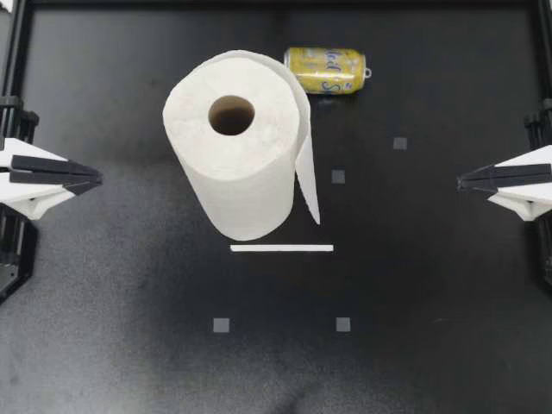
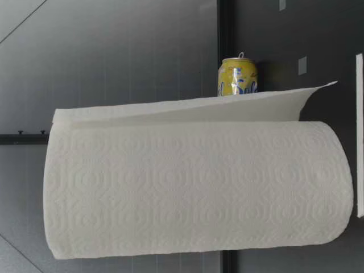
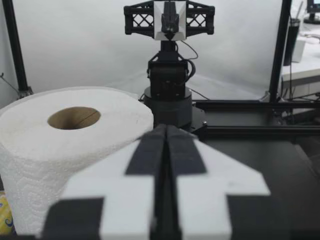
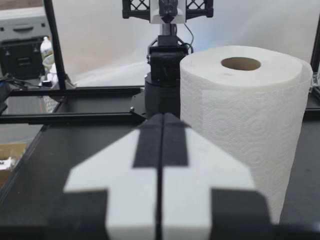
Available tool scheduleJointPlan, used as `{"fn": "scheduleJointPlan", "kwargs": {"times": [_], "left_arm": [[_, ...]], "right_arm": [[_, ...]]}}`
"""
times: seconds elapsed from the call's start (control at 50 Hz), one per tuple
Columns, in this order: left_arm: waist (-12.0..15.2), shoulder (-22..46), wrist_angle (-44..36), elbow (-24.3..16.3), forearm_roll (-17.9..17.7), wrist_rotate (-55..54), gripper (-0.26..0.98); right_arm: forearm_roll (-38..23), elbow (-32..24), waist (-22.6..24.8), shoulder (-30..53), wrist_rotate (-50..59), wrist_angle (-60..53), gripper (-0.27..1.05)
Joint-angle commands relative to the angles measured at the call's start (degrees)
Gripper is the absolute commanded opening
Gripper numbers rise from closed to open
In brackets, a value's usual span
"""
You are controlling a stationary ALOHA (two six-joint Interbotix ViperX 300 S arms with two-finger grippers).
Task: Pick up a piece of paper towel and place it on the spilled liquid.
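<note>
The paper towel roll (image 1: 237, 147) stands upright mid-table, a fat white cylinder of soft, embossed paper round a hollow cardboard core. Its loose sheet (image 1: 306, 168) hangs down one side and is not torn off, so I judge nothing of the task done (and no spill shows anywhere). Behind the roll a glossy yellow can (image 1: 326, 70) lies on its side. In front of the roll a thin white strip (image 1: 281, 248) lies flat on the matt black table (image 1: 431, 302). Well out to either side of the roll, my left gripper (image 1: 97, 178) and right gripper (image 1: 461, 181) are closed tight, holding nothing.
</note>
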Motion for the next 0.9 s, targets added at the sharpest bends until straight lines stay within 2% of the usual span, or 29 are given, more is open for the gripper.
{"fn": "scheduleJointPlan", "kwargs": {"times": [0.0,0.08,0.24,0.38,0.6,0.78,0.88], "left_arm": [[0.53,0.88,-0.09,-0.88,-0.18,0.18,0.19],[0.53,1.58,-0.18,-1.49,-0.18,0.26,0.12],[0.97,4.22,0.09,-4.48,-0.35,0.0,0.11],[2.81,7.91,1.41,-8.53,-1.67,0.26,0.11],[6.68,14.85,9.58,-15.47,-1.67,0.35,0.11],[8.7,19.34,15.21,-19.95,-1.49,0.53,0.11],[9.49,21.09,17.14,-21.36,-1.23,0.62,0.11]], "right_arm": [[0.09,-0.79,-0.09,0.44,0.18,-0.53,0.07],[0.09,-1.67,-0.09,1.14,0.35,-0.44,0.03],[0.09,-5.8,-0.09,5.98,0.35,2.99,0.03],[0.0,-13.01,-0.09,12.92,0.35,17.49,0.03],[-1.58,-25.93,0.09,21.53,0.44,43.77,0.02],[-12.92,-34.72,4.57,26.72,5.19,59.5,0.02],[-26.28,-39.11,10.63,30.23,15.12,69.96,0.02]]}}
